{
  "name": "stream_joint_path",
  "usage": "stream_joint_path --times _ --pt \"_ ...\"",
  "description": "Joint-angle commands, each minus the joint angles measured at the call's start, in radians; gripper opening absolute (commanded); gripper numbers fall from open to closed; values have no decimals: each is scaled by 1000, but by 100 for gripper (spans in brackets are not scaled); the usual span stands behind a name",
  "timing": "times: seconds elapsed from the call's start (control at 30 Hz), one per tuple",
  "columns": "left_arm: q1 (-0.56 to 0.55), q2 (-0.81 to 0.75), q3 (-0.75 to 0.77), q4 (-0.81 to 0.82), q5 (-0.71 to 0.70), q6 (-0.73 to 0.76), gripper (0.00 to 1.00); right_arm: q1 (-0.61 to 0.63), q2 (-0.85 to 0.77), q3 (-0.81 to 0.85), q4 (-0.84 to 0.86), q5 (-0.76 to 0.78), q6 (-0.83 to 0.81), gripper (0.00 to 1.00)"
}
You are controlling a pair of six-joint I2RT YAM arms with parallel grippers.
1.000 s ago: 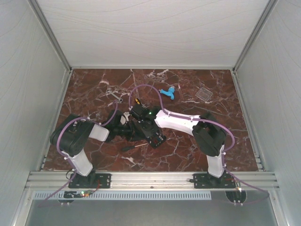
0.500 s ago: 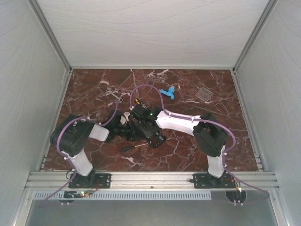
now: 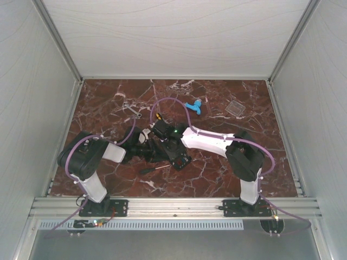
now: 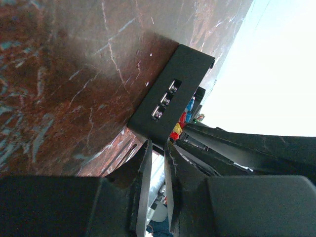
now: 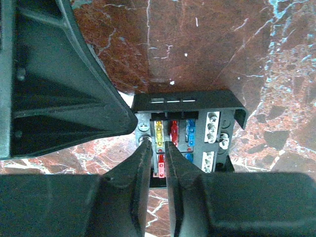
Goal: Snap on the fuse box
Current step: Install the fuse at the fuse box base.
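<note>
The fuse box (image 3: 180, 158) lies on the marble table (image 3: 217, 179), a little toward 6 o'clock from the table's middle, and both arms meet over it. It is uncovered. In the right wrist view its yellow, red and blue fuses (image 5: 174, 131) stand in a row under the black wall at 12 o'clock.

The right gripper (image 5: 158, 145) comes down on the box from 11 o'clock. Its fingers are parted by only a narrow slit. The tips rest at the fuse row, between the yellow fuse and the red one. Through the slit a red fuse of the lower row shows, and nothing is pinched between the fingers.

The left gripper (image 4: 157, 145) reaches the box from its 9 o'clock side. Its fingers are drawn close together, and their tips clamp the near edge of the black housing. In the right wrist view one of its broad black fingers touches the box's corner at 9 o'clock.

The clear cover (image 3: 236, 107) lies flat on the table well apart from the box, toward 2 o'clock and away from both grippers. A light-blue piece (image 3: 193, 106) sits at 12 o'clock from the box. A wrench (image 3: 130, 108) lies toward 11 o'clock. A black-handled screwdriver (image 3: 154, 169) lies near the box at 8 o'clock.
</note>
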Motion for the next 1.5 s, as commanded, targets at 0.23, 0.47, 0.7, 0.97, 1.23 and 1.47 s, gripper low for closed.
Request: stream_joint_path --times 0.23,0.47,0.7,0.97,1.23,1.47 --pt "-11 -10 14 9 3 12 15 7 -19 13 -24 34 10 2" --pt "-11 -6 17 10 4 12 15 7 25 27 -74 12 10 0" --pt "-11 4 23 10 8 12 15 7 69 -6 -127 2 6 0" --pt "-11 5 23 9 9 13 15 10 105 -21 -112 13 4 0" --pt "-11 7 24 7 9 14 15 9 -53 38 -82 11 -7 0" --pt "-11 5 24 8 8 14 15 8 -53 75 -61 23 4 3"
